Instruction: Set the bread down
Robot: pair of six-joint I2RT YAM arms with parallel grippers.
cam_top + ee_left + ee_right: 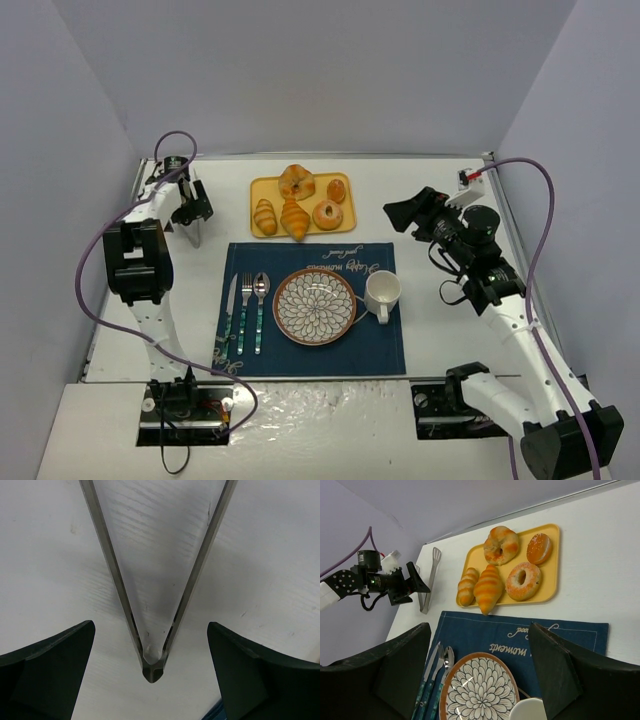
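The bread (265, 215) is a small ridged golden roll at the left end of the yellow tray (262, 187); it also shows in the right wrist view (466, 586). My left gripper (192, 212) is open, low over the hinge end of metal tongs (152, 667) lying on the white table left of the tray, one finger (50, 665) on each side and apart from them. My right gripper (410, 212) is open and empty, raised right of the tray, with the patterned plate (283, 318) below in its view (443, 692).
A croissant (295, 220), a glazed ring donut (327, 214) and two more pastries share the tray. A blue placemat (385, 355) carries the plate, a white mug (382, 292) to its right, and a knife, fork and spoon (246, 312) to its left.
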